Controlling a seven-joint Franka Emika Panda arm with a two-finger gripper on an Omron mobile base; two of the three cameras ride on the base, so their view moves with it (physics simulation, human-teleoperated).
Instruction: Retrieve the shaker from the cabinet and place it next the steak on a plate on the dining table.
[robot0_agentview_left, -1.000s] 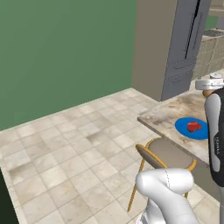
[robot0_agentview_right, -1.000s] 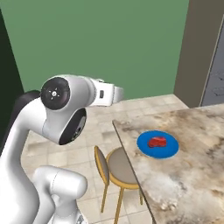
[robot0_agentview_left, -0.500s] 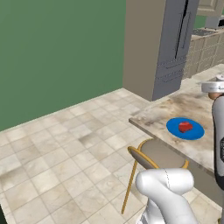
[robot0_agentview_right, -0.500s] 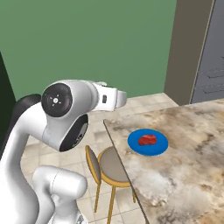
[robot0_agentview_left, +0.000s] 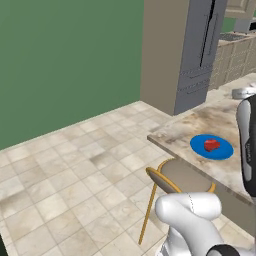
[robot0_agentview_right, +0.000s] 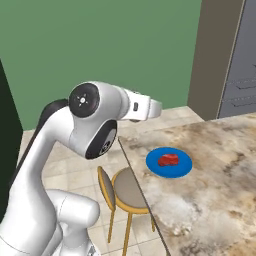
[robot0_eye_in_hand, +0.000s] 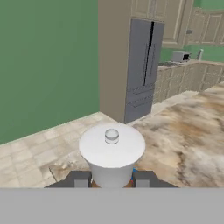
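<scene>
Shaker (robot0_eye_in_hand: 112, 151) clamped between the two dark fingertips (robot0_eye_in_hand: 80, 179) of the gripper (robot0_eye_in_hand: 112, 180) in the hand view, flat white-grey cap with a small round knob facing the camera, a sliver of orange-brown body just visible below the cap between the pads. Jaws closed to the width of the shaker, one pad on each side. Beyond it in that view, the near corner of the dining table (robot0_eye_in_hand: 188, 135), mottled brown-beige marble, then pale floor tiles, a green wall, and the tall grey double-door unit (robot0_eye_in_hand: 142, 70) set in a taupe surround. In the left base view, blue plate (robot0_agentview_left: 211, 147) lying flat on the dining table (robot0_agentview_left: 180, 131) near its corner, red steak (robot0_agentview_left: 212, 145) resting on it a little off centre. Round-seated chair (robot0_agentview_left: 182, 177) with gold legs tucked against the table edge just in front of the plate. White-grey cap of the shaker (robot0_agentview_left: 244, 92) peeking out at the right edge, above the table and well apart from the plate. In the right base view, plate (robot0_agentview_right: 169, 163) and steak (robot0_agentview_right: 168, 160) on the dining table (robot0_agentview_right: 220, 170), chair (robot0_agentview_right: 125, 192) beside the table edge, white forearm reaching out over the table's near corner, hand hidden behind it
</scene>
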